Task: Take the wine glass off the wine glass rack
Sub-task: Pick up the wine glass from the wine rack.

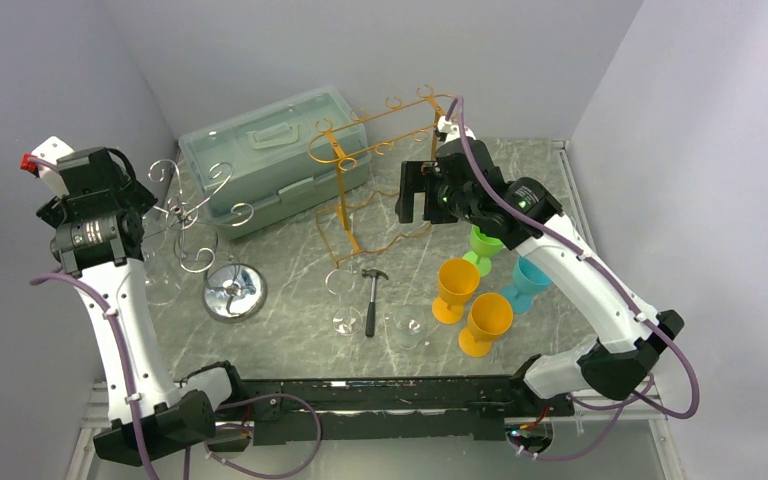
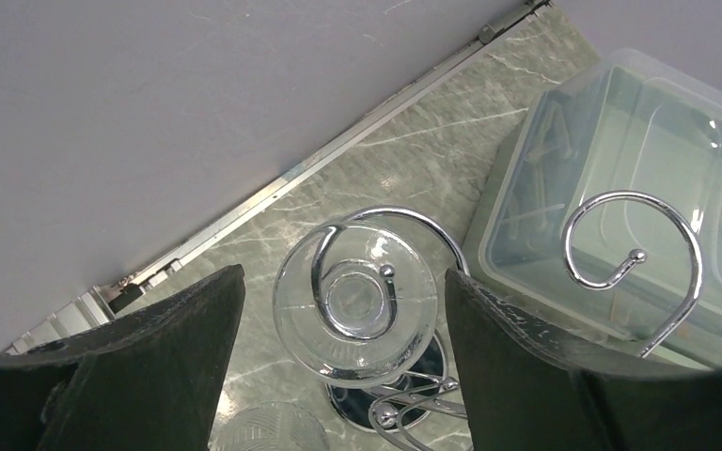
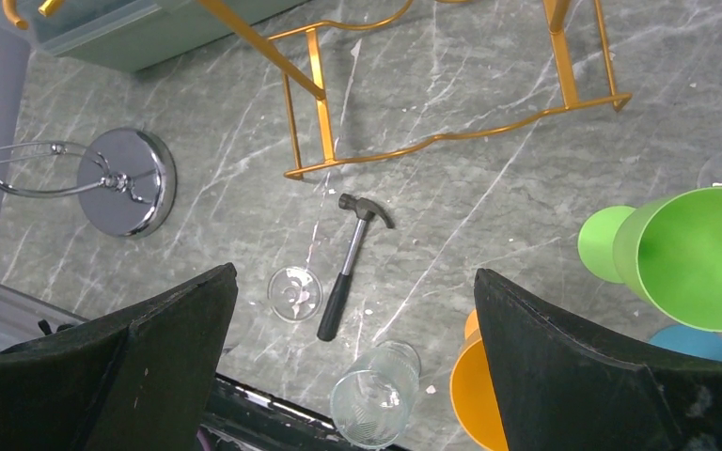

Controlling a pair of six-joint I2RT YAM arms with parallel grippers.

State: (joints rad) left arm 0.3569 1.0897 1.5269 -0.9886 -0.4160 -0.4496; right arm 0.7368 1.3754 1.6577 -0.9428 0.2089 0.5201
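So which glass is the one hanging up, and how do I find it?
Find the pale green box at the back, then the silver curly rack beside it. The wine glass is clear and hangs by its round foot in a curl; the other clear glasses stand on the table.

1. Grey marble table [image 1: 290, 340], carrying every item below.
2. Hammer [image 1: 372, 300], lying flat near the table's middle; the landmark for items 3–8.
3. Stemmed glass [image 1: 344, 300], upright, just left of the hammer.
4. Clear tumbler [image 1: 407, 327], upright, just right of the hammer's handle end.
5. Goblets, upright in a cluster to the hammer's right: two orange [image 1: 457, 285] [image 1: 486, 322], one green [image 1: 483, 245], one blue [image 1: 527, 280].
6. Gold rack [image 3: 562, 56], standing just behind the hammer.
7. Chrome rack [image 1: 233, 291], its round base left of the hammer, beyond the stemmed glass.
8. Lidded clear box [image 1: 270, 160], behind and left of the hammer, past the gold rack.
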